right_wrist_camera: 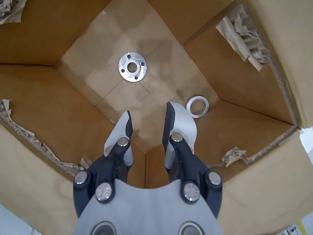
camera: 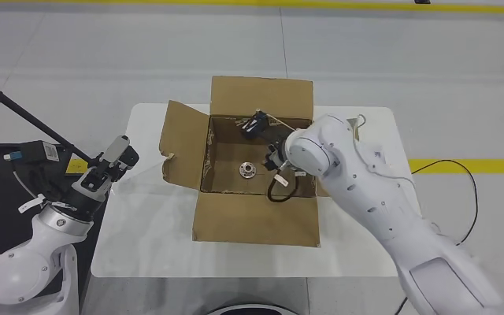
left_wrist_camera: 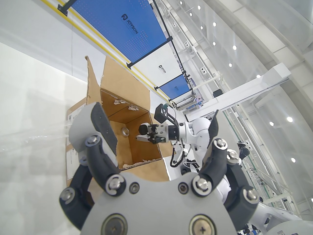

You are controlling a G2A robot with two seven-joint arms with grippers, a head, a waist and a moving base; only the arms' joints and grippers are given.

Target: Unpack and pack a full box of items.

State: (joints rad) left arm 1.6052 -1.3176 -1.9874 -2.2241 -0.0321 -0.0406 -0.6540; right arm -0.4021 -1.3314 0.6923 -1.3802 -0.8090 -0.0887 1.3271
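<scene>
1. The open cardboard box (camera: 256,220) stands in the middle of the white table (camera: 142,236), its flaps turned outward.
2. A round metal flange (right_wrist_camera: 133,67), with a centre bore and small bolt holes, lies near the middle of the box floor.
3. A plain metal ring (right_wrist_camera: 197,106) lies at the floor's edge near a corner, apart from the flange.
4. My right tool (right_wrist_camera: 148,110) hangs inside the box above the floor. Its fingers are spread with nothing between them.
5. My left tool (left_wrist_camera: 156,113) sits by the table's left edge, apart from the box. Its fingers are spread wide and empty.
6. Torn paper scraps (right_wrist_camera: 247,42) cling to the flap edges.
</scene>
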